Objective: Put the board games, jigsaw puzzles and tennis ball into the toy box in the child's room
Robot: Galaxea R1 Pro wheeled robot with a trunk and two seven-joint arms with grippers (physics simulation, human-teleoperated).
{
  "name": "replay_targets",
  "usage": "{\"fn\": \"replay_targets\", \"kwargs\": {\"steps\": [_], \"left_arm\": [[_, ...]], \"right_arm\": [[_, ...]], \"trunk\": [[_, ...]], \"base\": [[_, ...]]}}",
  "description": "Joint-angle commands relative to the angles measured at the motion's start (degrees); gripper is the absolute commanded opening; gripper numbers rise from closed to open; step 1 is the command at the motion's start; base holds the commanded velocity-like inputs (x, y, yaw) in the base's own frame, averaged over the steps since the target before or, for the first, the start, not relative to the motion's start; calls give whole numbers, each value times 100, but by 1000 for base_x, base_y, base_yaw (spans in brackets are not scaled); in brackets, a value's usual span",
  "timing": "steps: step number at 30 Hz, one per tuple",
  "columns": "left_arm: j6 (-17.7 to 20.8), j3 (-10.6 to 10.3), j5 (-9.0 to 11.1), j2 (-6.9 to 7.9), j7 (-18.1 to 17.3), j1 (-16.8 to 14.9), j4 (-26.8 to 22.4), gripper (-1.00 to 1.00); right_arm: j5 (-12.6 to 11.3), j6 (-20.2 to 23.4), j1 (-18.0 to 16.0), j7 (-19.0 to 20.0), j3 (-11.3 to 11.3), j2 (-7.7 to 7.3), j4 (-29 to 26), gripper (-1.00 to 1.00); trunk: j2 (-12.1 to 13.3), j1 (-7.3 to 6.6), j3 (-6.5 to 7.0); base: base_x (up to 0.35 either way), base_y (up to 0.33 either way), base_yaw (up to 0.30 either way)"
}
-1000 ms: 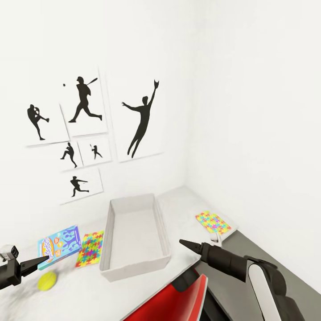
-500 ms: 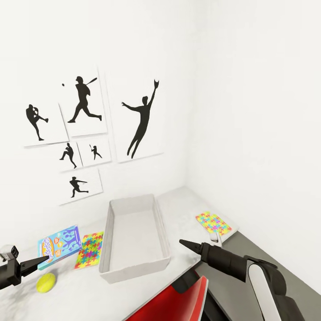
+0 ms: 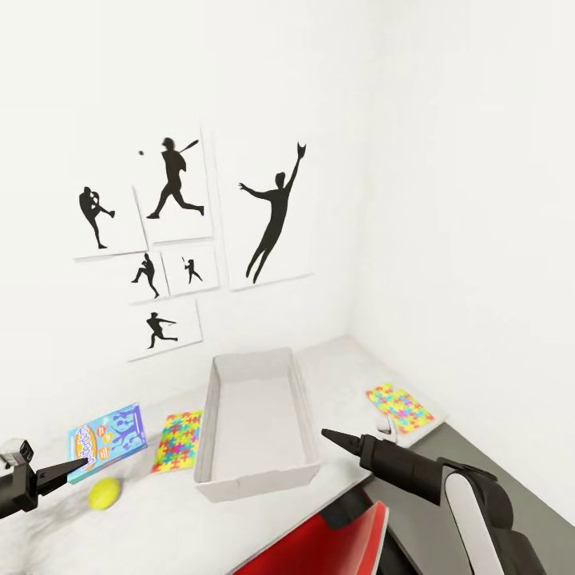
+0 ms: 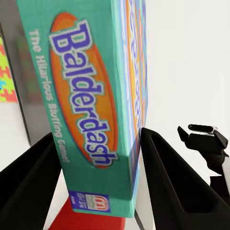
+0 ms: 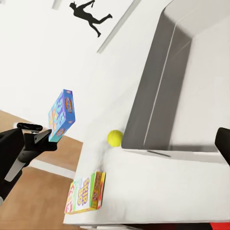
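Toy box (image 3: 257, 423) sits on the tabletop (image 3: 335, 363) against the white wall, light grey, flared sides, nothing visible inside it in the head or right wrist views.

Left tool (image 3: 68, 469) pinches 1 blue board game (image 3: 106, 441) by its end; left wrist view shows the teal "Balderdash" box edge (image 4: 91, 105) clamped between both black fingers (image 4: 170, 187), box held up off the tabletop. In the right wrist view the same box (image 5: 61, 115) stands on edge in the air, left of the toy box.

Right tool (image 3: 329, 436) hangs just off the toy box's near right corner, holding nothing; only a pointed tip shows, cannot tell spread or pressed together.

Tennis ball (image 3: 104, 493), yellow-green, lies on the tabletop near the toy box's near left corner, just below the held game. 1 jigsaw puzzle (image 3: 177, 440) lies flat beside the toy box's left wall; a 2nd puzzle (image 3: 399, 409) lies to the right, apart from the box. Another board game (image 5: 86, 192), white-green with red, rests at the tabletop's near edge.
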Motion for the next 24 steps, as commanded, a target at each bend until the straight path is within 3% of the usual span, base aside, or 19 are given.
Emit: {"fn": "replay_targets", "kwargs": {"steps": [1,24], "left_arm": [[61,0,-4,1,-25,-6,1,-100],[61,0,-4,-1,-25,-6,1,-100]], "right_arm": [[36,27,-6,46,-13,6,-2,100],[36,25,-6,46,-13,6,-1,100]], "trunk": [[-13,4,-14],[-13,4,-14]], "base": [[54,0,72],[56,0,7]]}}
